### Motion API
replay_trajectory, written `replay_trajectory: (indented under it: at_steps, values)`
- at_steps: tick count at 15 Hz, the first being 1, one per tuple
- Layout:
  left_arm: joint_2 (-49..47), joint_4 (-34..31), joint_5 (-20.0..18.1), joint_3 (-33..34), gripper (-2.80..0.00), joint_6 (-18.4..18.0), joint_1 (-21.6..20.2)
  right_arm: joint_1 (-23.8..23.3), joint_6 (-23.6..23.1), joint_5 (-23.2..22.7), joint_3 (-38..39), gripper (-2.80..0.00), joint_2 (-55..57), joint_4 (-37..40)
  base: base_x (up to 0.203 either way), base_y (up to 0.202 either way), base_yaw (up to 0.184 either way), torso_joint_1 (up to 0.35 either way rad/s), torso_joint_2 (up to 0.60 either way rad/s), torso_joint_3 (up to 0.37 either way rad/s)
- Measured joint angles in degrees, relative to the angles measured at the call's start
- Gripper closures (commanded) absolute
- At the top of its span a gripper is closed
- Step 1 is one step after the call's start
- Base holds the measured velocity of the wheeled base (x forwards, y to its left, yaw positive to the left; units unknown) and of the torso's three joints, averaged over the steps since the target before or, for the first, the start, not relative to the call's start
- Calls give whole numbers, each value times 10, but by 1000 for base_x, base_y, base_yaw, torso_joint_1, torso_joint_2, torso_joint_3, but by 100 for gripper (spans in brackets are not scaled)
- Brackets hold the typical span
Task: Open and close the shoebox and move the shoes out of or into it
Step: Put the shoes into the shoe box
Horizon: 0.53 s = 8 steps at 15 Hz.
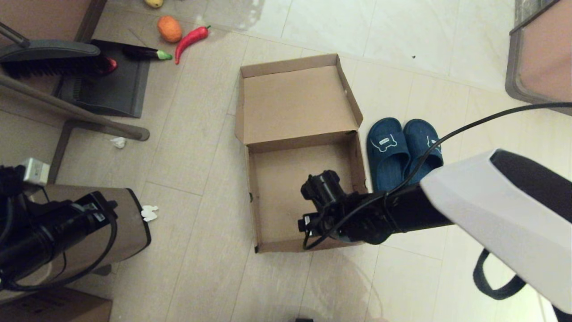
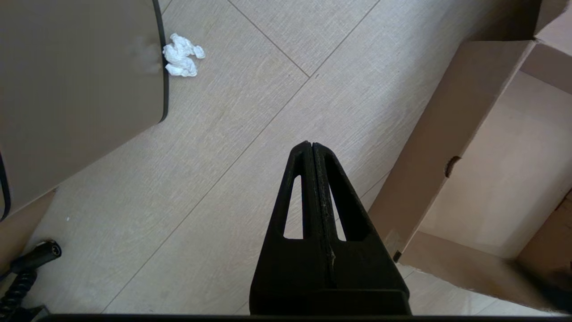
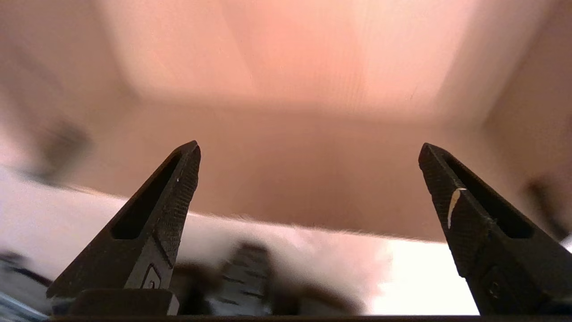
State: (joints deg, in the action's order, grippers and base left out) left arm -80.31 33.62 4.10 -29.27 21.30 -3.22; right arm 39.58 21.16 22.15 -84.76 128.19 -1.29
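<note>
The brown cardboard shoebox [image 1: 253, 197] lies open on the floor, its hinged lid [image 1: 295, 105] folded back flat on the far side, and it holds nothing. The navy slide slippers [image 1: 388, 152] sit side by side on the floor just right of the box, toes away from me. My right gripper [image 1: 319, 210] hangs over the near part of the box; in the right wrist view it [image 3: 309, 150] stands wide open with only cardboard [image 3: 290, 67] between the fingers. My left gripper [image 2: 309, 144] is shut and empty above bare floor, left of the box wall [image 2: 447, 134].
A brown bin [image 1: 125, 219] stands under my left arm, with crumpled tissue [image 1: 149, 213] beside it. A broom [image 1: 49, 60], a dustpan [image 1: 111, 85] and toy vegetables [image 1: 190, 39] lie at the far left. A piece of furniture [image 1: 536, 58] is at the far right.
</note>
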Motion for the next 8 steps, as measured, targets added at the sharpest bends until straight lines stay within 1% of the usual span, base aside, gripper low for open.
replay_trajectory:
  at_steps: [3,4,6,8]
  values:
    - [1,1,0,5,0,0,0,-25,-4,-12,-10,-280,-95,43,0,0,0,0,0,0]
    - [1,2,-1,8,0,1,0,-44,-7,-19,-11,0,-129,67,0,0,0,0,0,0]
    - [1,3,-1,16,0,10,0,-106,-16,-28,-10,0,-177,98,0,0,0,0,0,0]
    - [1,3,-1,19,0,16,0,-182,-40,-38,-1,0,-201,104,0,0,0,0,0,0]
